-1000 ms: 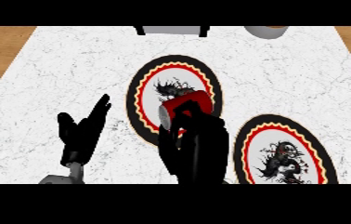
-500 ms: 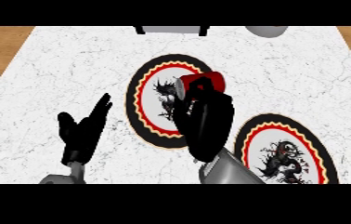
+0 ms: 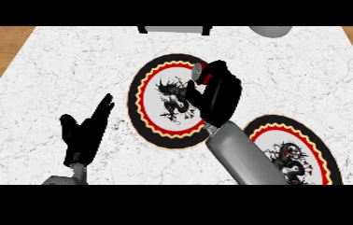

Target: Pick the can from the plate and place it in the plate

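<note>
A red can [image 3: 201, 73] with a grey top is held over the right side of the middle plate [image 3: 155, 98], a white plate with a black and red rim and a dark dragon figure. My right hand [image 3: 217, 94] is curled round the can and hides most of it. A second plate [image 3: 314, 149] of the same pattern lies at the lower right, partly under my right forearm. My left hand [image 3: 84, 133] rests open at the lower left, fingers up, apart from both plates.
The white marble counter [image 3: 76, 65] ends in a wooden strip at the left edge. A grey box [image 3: 172, 29] and a grey round object [image 3: 273, 31] sit at the counter's far edge.
My right hand with the can has moved up and to the right across the middle plate. The left hand has stayed where it was.
</note>
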Available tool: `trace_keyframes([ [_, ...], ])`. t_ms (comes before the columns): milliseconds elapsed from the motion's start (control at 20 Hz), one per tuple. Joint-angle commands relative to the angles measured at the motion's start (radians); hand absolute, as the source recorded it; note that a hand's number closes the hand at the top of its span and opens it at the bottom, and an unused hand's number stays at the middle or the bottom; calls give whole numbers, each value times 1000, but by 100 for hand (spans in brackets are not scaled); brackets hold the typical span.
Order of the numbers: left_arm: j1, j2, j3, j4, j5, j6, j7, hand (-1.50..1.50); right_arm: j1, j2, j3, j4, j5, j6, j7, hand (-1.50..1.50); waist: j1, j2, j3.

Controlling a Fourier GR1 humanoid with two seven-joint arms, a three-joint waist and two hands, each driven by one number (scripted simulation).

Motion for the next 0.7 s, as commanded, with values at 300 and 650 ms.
trace_keyframes([
  [300, 39, -35, -30, 54, -16, -13, -41, 0, -129, 7, -25, 360, -513, -153, -189, -150, 19, 11, -5],
  [650, 37, -8, -15, 14, -10, -18, 18, 0, -107, 7, -45, 283, -693, -400, -482, -150, 8, 8, -3],
])
